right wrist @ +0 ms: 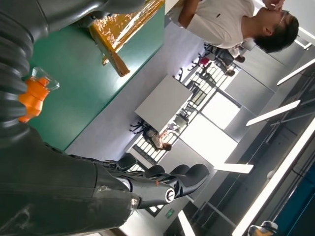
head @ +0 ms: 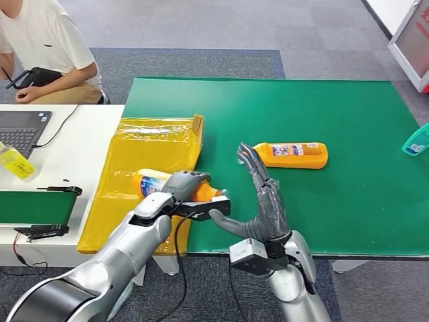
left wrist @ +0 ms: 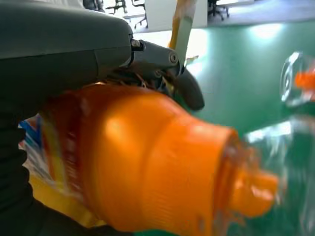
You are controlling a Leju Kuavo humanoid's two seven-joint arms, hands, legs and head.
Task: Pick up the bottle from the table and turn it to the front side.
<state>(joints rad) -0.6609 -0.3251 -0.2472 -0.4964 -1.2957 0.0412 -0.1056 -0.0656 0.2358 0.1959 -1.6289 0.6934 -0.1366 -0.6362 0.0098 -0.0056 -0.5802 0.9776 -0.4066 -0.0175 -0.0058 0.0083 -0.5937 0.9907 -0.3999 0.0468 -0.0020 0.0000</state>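
Bottle (head: pixel 151 183) is orange, lying on its side, held in the left hand (head: pixel 190 191) above the near edge of the yellow bag (head: pixel 147 144), which sits at the left end of the green mat (head: pixel 354 201). Left hand wraps the body near the shoulder; label end points back over the bag, and the orange cap end with its clear cover (head: pixel 221 194) pokes out past the hand toward the mat. Left wrist view confirms it: fingers (left wrist: pixel 185 88) curl over the orange shoulder (left wrist: pixel 148 162), cap blurred. Right hand (head: pixel 263 201) stands upright just beside the cap end, fingers spread and extended, holding nothing, not touching the bottle as far as I can tell. Second orange bottle (head: pixel 292 154) lies flat on the mat, further out from the bag, beyond the right hand, its cap end close to that hand's fingertips. A teal item (head: pixel 417 142) sits at the mat's far right edge. Beyond the bag's left side: white table (head: pixel 76 144) with a laptop (head: pixel 20 129), and a person (head: pixel 45 47) sitting behind it. Handling guess: plastic, looks light to moderate, smooth and likely slick; walls probably give a bit under squeeze. Body is the safe grip zone. Avoid the clear cap cover, it looks like it could pop off. Which face is front I can't tell from here; label is partly hidden by the hand. For the turn, roll about the long axis, with the right hand placed to support the cap end.
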